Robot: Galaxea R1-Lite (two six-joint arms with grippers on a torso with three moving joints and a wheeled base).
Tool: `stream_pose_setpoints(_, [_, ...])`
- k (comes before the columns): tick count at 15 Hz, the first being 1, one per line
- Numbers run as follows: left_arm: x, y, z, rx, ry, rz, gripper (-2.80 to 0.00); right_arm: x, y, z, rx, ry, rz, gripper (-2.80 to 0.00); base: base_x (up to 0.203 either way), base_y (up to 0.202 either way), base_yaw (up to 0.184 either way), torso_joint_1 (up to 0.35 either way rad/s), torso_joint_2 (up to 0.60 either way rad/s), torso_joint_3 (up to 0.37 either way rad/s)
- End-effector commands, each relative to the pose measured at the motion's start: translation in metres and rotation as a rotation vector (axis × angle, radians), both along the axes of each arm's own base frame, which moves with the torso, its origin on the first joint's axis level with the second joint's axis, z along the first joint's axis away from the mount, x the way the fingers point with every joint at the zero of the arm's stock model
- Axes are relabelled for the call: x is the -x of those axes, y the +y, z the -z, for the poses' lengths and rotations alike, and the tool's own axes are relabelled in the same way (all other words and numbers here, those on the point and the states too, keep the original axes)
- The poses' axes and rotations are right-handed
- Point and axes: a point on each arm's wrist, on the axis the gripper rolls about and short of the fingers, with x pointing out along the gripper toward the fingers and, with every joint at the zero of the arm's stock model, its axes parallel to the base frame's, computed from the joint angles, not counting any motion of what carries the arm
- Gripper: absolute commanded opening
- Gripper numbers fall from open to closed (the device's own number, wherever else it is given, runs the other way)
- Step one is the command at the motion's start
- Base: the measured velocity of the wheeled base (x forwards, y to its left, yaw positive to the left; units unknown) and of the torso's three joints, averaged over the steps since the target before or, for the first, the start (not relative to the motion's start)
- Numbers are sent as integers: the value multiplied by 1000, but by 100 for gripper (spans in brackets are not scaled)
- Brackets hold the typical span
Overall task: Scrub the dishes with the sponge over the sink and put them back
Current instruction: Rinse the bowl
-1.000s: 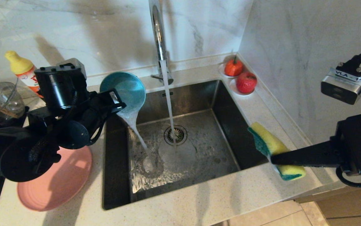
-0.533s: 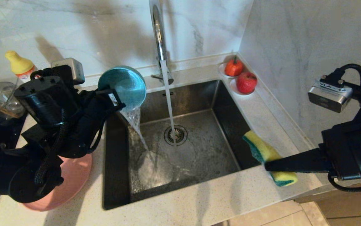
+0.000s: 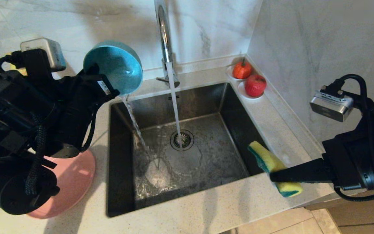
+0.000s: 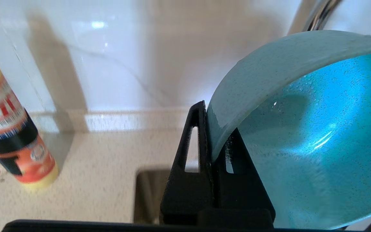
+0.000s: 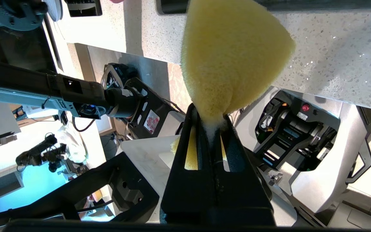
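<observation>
Two pincers were at work over the sink [image 3: 187,107]. The left pincer [image 4: 216,141] was clamped on the rim of the teal-blue bowl [image 3: 113,66], holding it tipped on edge above the sink's far left corner, a thin stream of water falling from it into the basin. The right pincer [image 5: 209,129] was squeezed tight on the sponge [image 3: 271,165], holding it over the sink's near right corner. The faucet [image 3: 164,39] ran onto the drain. The pink plate [image 3: 73,182] lay on the worktop [image 3: 206,214] left of the sink, partly hidden by the left arm.
</observation>
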Motion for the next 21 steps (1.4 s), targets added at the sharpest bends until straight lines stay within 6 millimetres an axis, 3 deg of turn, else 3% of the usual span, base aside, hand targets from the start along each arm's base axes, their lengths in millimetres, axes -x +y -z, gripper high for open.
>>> stream_pose_setpoints(1, [8,3,-11,20,-55,3,-280,4,-1,-1,-4,2,-7,-280,0,0,0,0,0,0])
stream_pose_setpoints(5, [16,5,-20,-26,-146,8,-280,2,0,5,8,20,-8,-280,0,0,0,0,0,0])
stream_pose_setpoints(14, [27,9,-28,-32,-180,26,-280,4,-2,2,-14,-9,-5,-280,0,0,0,0,0,0])
stream_pose_setpoints(16, [29,10,-19,-47,-146,34,-280,5,-3,1,-17,-10,-4,-280,0,0,0,0,0,0])
stream_pose_setpoints(18, [31,11,-23,-51,-159,22,-280,8,-5,-1,-22,-16,-3,-280,0,0,0,0,0,0])
stream_pose_setpoints(21, [27,10,-14,-101,-3,30,-280,10,-7,-3,-28,-24,-2,-280,0,0,0,0,0,0])
